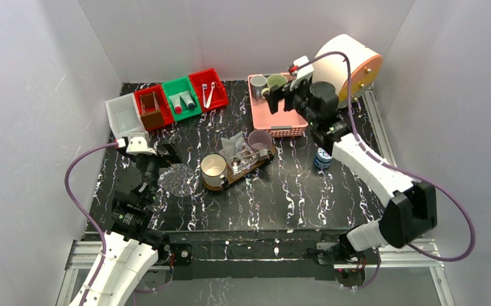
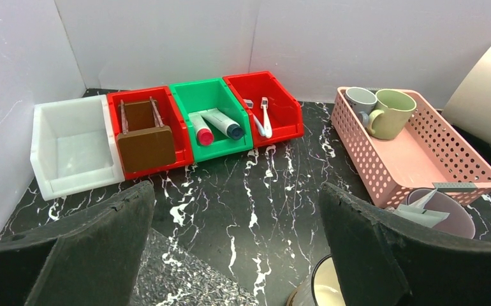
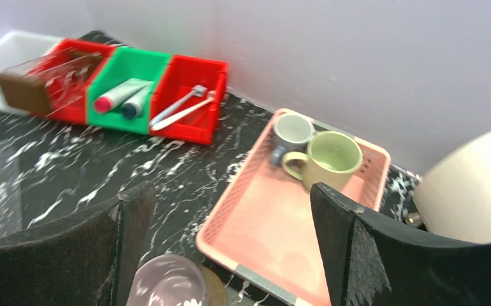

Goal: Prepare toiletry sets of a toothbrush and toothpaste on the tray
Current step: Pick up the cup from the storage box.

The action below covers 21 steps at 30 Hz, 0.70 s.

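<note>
Over the basket (image 3: pixel 275 223), right fingers (image 3: pixel 389 255) released, empty.
Best to drop one finger inside the green mug (image 3: pixel 329 156) rim, clear of the grey mug (image 3: pixel 292 131) beside it; left fingers (image 2: pixel 383 255) also released, empty.

White bin (image 2: pixel 71 143), green bin (image 2: pixel 205 95) and pink basket (image 2: pixel 421 156) line the back — large white roll (image 1: pixel 335 71) beside the basket.

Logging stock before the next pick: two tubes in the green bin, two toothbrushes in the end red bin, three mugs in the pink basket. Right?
Wrong on the mugs: the pink basket holds two, a grey mug and a green mug, as the left wrist view shows. The tubes and toothbrushes are as stated.
</note>
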{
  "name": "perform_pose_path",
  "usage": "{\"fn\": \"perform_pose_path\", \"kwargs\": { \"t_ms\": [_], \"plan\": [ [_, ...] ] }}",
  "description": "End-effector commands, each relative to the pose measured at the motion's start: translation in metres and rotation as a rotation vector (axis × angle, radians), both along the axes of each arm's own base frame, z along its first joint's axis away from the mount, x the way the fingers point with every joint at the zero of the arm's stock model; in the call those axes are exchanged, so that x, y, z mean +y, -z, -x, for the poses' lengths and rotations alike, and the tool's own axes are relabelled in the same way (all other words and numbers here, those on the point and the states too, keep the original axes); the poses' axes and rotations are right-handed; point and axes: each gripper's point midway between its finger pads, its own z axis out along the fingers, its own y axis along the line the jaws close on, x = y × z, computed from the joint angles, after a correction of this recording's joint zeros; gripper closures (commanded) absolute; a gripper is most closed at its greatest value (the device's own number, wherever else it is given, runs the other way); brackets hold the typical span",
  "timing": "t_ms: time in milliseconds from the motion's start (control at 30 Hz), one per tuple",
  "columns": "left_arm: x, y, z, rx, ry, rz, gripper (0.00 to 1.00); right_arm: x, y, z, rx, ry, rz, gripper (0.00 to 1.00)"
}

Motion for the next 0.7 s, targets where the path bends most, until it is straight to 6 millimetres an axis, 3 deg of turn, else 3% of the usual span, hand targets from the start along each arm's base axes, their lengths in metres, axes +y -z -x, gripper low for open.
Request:
{"fn": "perform_pose_path", "kwargs": {
  "t_ms": [0,367,667],
  "plan": [
    [0.005,-0.015,0.002,-0.029,-0.02,0.024,0.02,-0.026,0.002,-0.045,0.154,0.185,-0.106,0.01],
    [0.001,-0.01,0.0,-0.012,-0.006,0.029,0.02,-0.064,0.069,-0.142,0.425,0.409,-0.319,0.09],
    [-0.004,-0.001,-0.006,0.016,0.013,0.028,0.02,-0.067,0.113,-0.203,0.495,0.468,-0.433,0.22]
  ]
}}
